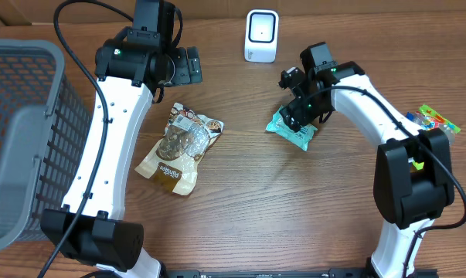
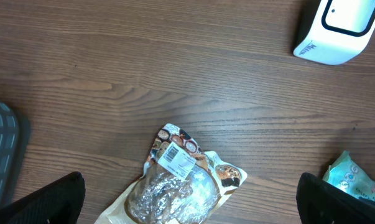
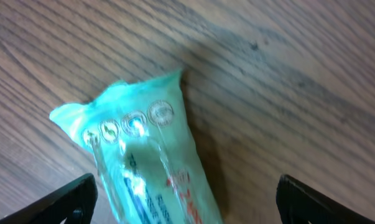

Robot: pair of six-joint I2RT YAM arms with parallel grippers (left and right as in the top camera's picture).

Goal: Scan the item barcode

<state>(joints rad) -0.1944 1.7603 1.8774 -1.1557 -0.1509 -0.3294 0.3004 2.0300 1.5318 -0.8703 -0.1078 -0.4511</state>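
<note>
- Teal packet (image 3: 147,155) lay on the table (image 1: 248,201), right of centre, between the widely spread jaws of the right gripper (image 3: 187,202).
- Left gripper (image 2: 190,199), jaws likewise spread, hovered over a brown pouch (image 1: 178,147).
- White scanner (image 1: 261,35) stood far; both packs lay outside the grey basket (image 1: 32,54), left.

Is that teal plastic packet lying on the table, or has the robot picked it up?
Lying flat. The teal plastic packet rests on the wooden table, between the right tool's wide-open fingers.
</note>
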